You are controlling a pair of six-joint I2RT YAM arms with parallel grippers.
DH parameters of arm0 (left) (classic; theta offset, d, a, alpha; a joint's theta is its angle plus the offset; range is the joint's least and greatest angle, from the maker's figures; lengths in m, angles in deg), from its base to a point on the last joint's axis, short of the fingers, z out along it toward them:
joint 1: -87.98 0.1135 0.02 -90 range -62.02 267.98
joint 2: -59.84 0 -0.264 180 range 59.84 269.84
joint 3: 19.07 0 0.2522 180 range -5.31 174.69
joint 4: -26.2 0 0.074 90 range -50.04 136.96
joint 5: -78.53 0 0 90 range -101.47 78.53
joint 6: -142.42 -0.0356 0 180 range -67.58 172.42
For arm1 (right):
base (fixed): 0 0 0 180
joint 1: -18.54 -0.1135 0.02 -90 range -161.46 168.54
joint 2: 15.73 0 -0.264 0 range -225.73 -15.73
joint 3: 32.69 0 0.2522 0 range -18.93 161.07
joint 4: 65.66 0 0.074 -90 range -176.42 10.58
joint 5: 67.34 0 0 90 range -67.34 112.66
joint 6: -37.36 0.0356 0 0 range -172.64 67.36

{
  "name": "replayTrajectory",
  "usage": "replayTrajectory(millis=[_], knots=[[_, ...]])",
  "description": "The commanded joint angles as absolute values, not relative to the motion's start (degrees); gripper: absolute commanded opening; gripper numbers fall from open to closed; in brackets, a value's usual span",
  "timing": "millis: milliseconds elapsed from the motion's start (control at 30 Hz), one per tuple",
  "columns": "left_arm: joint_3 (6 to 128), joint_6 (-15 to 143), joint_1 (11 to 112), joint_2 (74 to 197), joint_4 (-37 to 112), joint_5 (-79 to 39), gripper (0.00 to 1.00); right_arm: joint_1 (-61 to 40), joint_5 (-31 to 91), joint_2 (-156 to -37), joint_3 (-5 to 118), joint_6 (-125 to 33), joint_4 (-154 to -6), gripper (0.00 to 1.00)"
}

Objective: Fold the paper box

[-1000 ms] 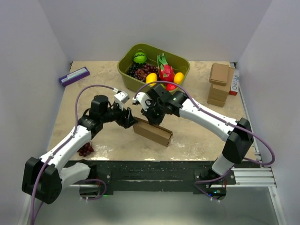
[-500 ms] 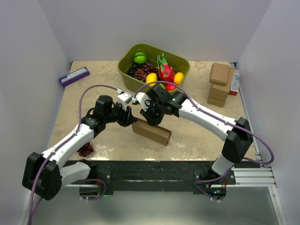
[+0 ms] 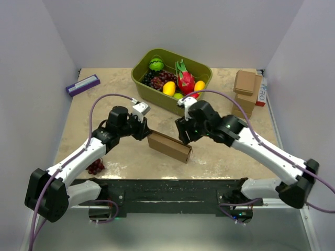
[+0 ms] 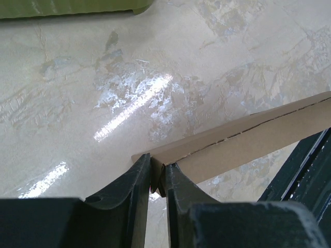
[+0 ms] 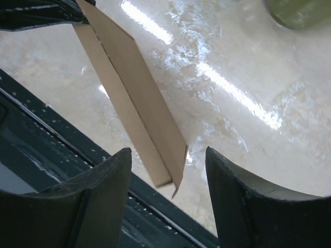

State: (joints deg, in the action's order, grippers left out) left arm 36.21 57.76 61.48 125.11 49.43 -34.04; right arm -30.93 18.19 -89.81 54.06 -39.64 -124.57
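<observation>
The paper box (image 3: 170, 147) is a thin brown cardboard box standing on its long edge near the table's front. My left gripper (image 3: 147, 134) is at its left end. In the left wrist view that gripper (image 4: 158, 174) is shut on the corner of the paper box (image 4: 248, 140), with cardboard pinched between its fingers. My right gripper (image 3: 182, 137) hovers above the box's right half. In the right wrist view it (image 5: 168, 154) stands open, and the paper box (image 5: 126, 88) runs below it, touching neither finger.
A green basket (image 3: 137, 73) of fruit sits at the back. A stack of small cardboard boxes (image 3: 244, 94) stands at the right wall. A purple box (image 3: 82, 84) lies at the back left. Grapes (image 3: 95, 166) lie beside the left arm. A black rail (image 3: 172, 189) borders the front edge.
My right gripper has opened, let go of the box and drawn back to the right. My left gripper has shut on the box's left corner.
</observation>
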Motion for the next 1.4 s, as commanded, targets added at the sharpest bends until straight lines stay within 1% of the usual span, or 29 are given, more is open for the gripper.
replayTrajectory(millis=[0,100,267,433,567,800,900,1133,1367], knots=[[37.6,58.2,60.8,126.4,51.4,-31.8,0.20,-31.2,14.8,-83.1,49.3,-27.0,-127.7,0.60],[37.6,58.6,60.6,126.5,51.6,-31.3,0.20,-31.9,16.2,-81.8,47.8,-23.9,-128.9,0.55],[37.7,58.7,60.4,126.2,51.8,-30.1,0.19,-33.8,16.2,-83.3,45.9,-20.5,-128.9,0.50],[37.7,58.8,60.4,125.8,51.9,-29.6,0.18,-36.5,13.2,-85.5,46.3,-17.5,-130.9,0.44],[37.6,58.8,60.2,125.8,52.0,-29.6,0.18,-37.7,10.5,-86.7,47.1,-15.9,-133.1,0.42],[37.4,58.8,60.0,125.4,52.0,-29.4,0.18,-38.1,5.4,-86.1,47.1,-13.3,-137.0,0.42],[37.5,58.8,59.9,125.4,52.0,-29.4,0.18,-38.1,5.1,-85.2,46.6,-13.0,-135.6,0.40],[37.3,58.8,59.7,125.0,52.0,-29.2,0.18,-38.1,5.4,-84.9,45.1,-12.6,-131.8,0.30],[37.2,58.8,59.3,124.7,52.1,-29.1,0.17,-38.2,4.1,-85.3,44.5,-12.3,-131.2,0.26]])
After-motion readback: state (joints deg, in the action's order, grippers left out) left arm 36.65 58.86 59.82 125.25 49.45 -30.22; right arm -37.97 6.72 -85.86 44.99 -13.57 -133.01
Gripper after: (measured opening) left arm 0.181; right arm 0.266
